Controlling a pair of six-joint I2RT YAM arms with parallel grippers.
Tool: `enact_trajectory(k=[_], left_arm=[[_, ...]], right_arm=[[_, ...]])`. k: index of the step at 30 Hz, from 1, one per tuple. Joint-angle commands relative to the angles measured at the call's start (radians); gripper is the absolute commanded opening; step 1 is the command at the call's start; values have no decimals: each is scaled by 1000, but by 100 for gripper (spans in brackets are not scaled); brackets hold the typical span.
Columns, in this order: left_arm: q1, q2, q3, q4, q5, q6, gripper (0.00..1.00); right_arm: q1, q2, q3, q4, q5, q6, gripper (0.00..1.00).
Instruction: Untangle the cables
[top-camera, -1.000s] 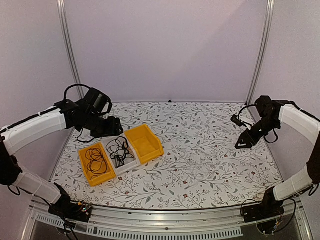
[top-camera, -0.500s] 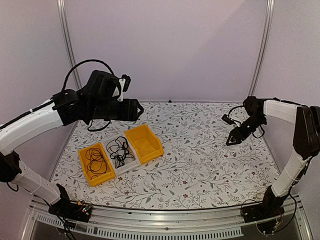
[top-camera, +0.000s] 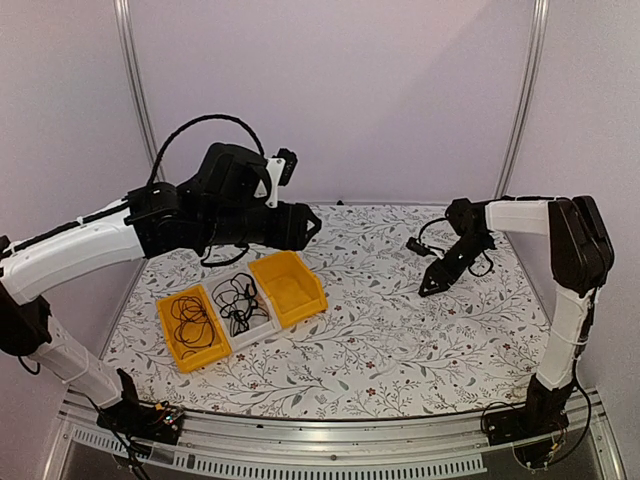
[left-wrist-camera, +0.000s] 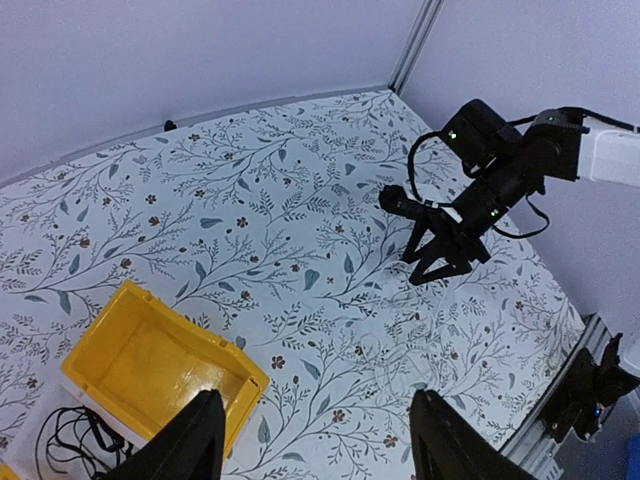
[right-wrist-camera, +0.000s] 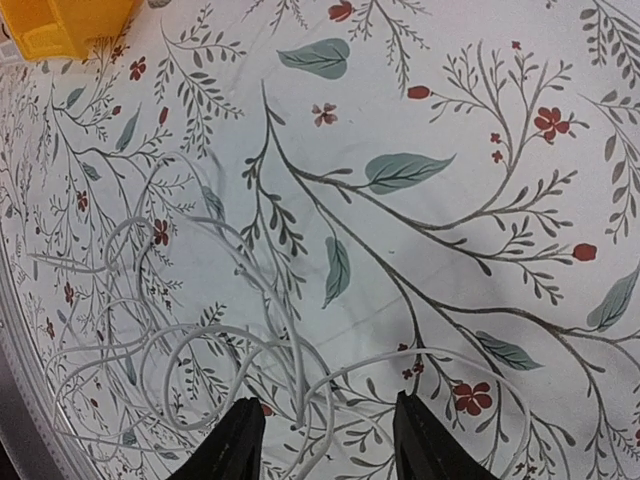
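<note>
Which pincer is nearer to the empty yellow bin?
Left. The left pincer hovers high above the far side of the empty yellow bin; the right pincer is well off to its right.

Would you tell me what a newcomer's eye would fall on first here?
Thin black cables lie tangled in two of three plastic bins, yellow and white, on the flower-printed tablecloth; the third bin is empty. In the right wrist view, a pale cream cable loops on the cloth right by the open right end effector.
</note>
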Motion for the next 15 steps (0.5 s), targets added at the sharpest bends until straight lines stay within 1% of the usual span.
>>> enact_trajectory(k=[1,5,6,9,15], left_arm=[[-18,17,-15,66,-4,8,66],[-18,38,-41,120,10,25,66],[-18,44,-43,140,15,36,66],[-18,88,-32,198,44,82,66],[-22,197,19,314,142,137,68]], right_arm=[[0,2,18,39,-61,2,38],[0,-32,29,27,-156,-26,2],[0,-47,32,18,-173,-30,0],[-1,-142,54,-45,-224,-52,0],[5,-363,196,-229,-331,-81,0]])
